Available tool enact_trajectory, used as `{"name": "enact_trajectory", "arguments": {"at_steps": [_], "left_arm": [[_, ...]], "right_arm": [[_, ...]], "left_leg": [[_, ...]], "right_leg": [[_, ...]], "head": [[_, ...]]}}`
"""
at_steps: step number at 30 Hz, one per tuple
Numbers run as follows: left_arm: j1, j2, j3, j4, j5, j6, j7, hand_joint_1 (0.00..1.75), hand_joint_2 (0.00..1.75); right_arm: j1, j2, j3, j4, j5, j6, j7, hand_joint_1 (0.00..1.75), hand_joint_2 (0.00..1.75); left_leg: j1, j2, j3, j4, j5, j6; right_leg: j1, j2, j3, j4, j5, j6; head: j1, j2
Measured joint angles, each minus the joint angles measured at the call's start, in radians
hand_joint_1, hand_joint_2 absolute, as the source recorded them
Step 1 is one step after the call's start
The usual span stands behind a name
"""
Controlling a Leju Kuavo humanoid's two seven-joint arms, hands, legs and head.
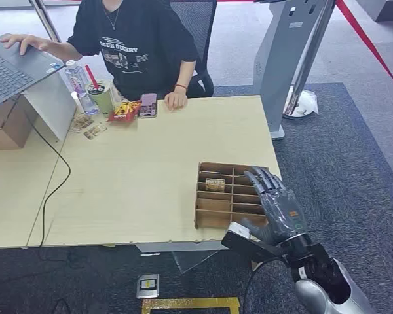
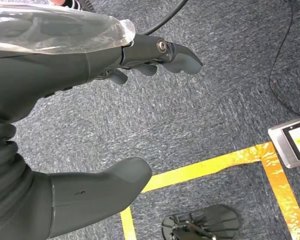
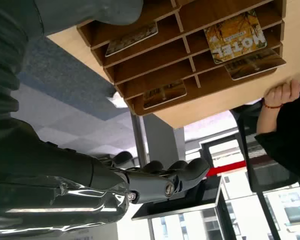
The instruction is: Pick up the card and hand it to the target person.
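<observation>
Brown cardboard organiser [image 1: 203,221] is sitting at the near right corner of the pale wooden table [image 1: 135,176], divided into long shallow slots running left to right. One card [image 1: 215,184] is lying flat in a slot on the organiser's far left side, its long axis running left to right along the slot. The right wrist view is showing further cards in other slots, and large letters [image 3: 236,36] printed on that first card.

The right hand [image 1: 276,206] is hovering over the organiser's right edge, fingers spread and slightly curled, holding nothing. From that hand, the card is lying to the left and a little farther away, near but not touching. Fingertips are pointing away from the robot, so they are crossing the card's long axis rather than lining up with it.

The left hand [image 2: 103,125] is hanging beside the body above the grey carpet, thumb and fingers apart, gripping nothing, and is well apart from the table. The right hand is plainly the nearer one.

The seated person [image 1: 135,39] is at the far side of the table, one hand [image 1: 175,99] resting on its far edge, well apart from the organiser. Judgement: the reach is calling for a leftward shift and a descent into the slot.
</observation>
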Motion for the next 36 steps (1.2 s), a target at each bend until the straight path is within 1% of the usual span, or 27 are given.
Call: {"name": "enact_trajectory", "arguments": {"at_steps": [4,9,22,36], "left_arm": [[0.0,-0.001,0.0,0.0,-0.004,-0.002,-0.001,0.0,1.75],[-0.001,-0.002,0.0,0.0,-0.01,-0.007,-0.003,0.0,1.75],[-0.003,-0.004,0.0,0.0,-0.01,-0.008,0.0,0.0,1.75],[-0.003,-0.005,0.0,0.0,-0.007,-0.008,0.001,0.0,1.75]], "right_arm": [[-0.003,0.0,0.005,0.028,-0.011,-0.018,-0.01,0.48,1.75],[-0.012,0.0,0.012,0.065,-0.019,-0.037,-0.016,0.59,1.75],[-0.046,0.0,0.026,0.15,-0.029,-0.049,-0.031,0.61,1.75],[-0.078,0.008,0.036,0.216,0.072,-0.045,0.009,0.66,1.75]], "left_leg": [[0.0,0.0,0.0,0.0,0.0,0.0],[0.0,0.0,0.0,0.0,0.0,0.0],[0.0,0.0,0.0,0.0,0.0,0.0],[0.0,0.0,0.0,0.0,0.0,0.0]], "right_leg": [[0.0,0.0,0.0,0.0,0.0,0.0],[0.0,0.0,0.0,0.0,0.0,0.0],[0.0,0.0,0.0,0.0,0.0,0.0],[0.0,0.0,0.0,0.0,0.0,0.0]], "head": [[0.0,0.0],[0.0,0.0],[0.0,0.0],[0.0,0.0]]}}
